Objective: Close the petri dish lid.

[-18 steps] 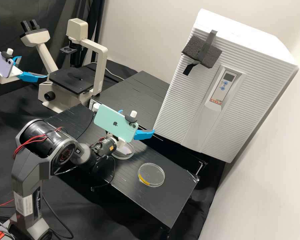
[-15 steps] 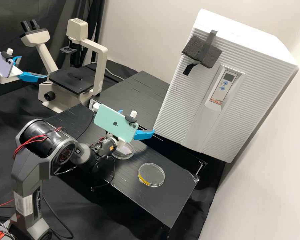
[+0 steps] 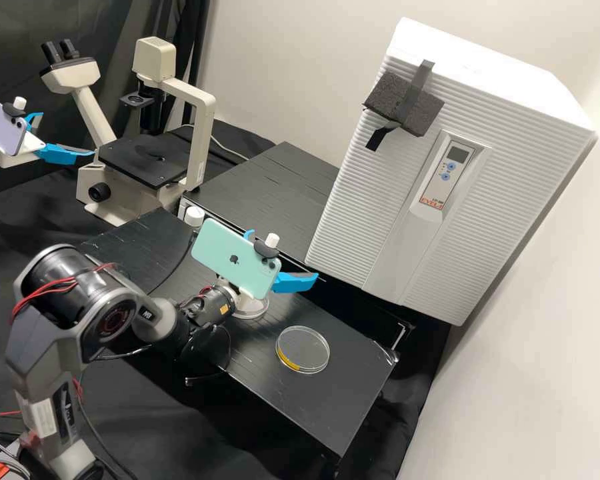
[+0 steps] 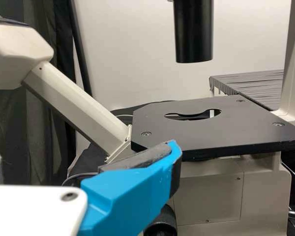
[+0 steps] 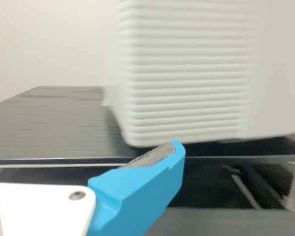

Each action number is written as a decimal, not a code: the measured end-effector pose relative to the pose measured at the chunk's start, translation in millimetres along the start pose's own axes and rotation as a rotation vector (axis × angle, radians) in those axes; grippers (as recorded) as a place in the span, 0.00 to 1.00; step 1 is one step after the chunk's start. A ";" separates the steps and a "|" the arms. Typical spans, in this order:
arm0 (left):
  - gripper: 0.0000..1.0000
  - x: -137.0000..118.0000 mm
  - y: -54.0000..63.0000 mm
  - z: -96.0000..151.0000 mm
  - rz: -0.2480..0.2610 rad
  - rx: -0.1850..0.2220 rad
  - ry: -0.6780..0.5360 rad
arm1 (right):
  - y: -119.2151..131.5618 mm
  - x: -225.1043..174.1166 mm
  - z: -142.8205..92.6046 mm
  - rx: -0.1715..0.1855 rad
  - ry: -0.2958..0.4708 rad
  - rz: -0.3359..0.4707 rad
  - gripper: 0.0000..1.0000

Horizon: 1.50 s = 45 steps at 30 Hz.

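Handling the petri dish (image 3: 303,349) would likely have been light, delicate work: stiff, thin-walled and slippery, best pinched softly at opposite sides of its rim. It looked round, shallow and clear, a yellow band (image 3: 289,361) along one side, and lay flat near a corner of the black surface (image 3: 327,403); whether its lid was on, I could not tell. Another clear round piece (image 3: 253,310) sat partly behind the right hand (image 3: 284,255). That hand and the left hand (image 3: 67,134) were spread wide, holding nothing.
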 end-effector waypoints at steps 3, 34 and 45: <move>1.00 0.0 0.0 0.0 0.000 0.000 0.000 | 21.9 -16.6 3.9 0.037 0.006 0.098 1.00; 1.00 0.0 0.0 0.0 0.000 0.000 0.000 | 31.8 -92.5 67.5 0.105 -0.176 0.177 1.00; 1.00 0.0 0.0 0.0 0.000 0.000 0.000 | 16.5 -87.0 71.1 0.046 -0.179 0.109 1.00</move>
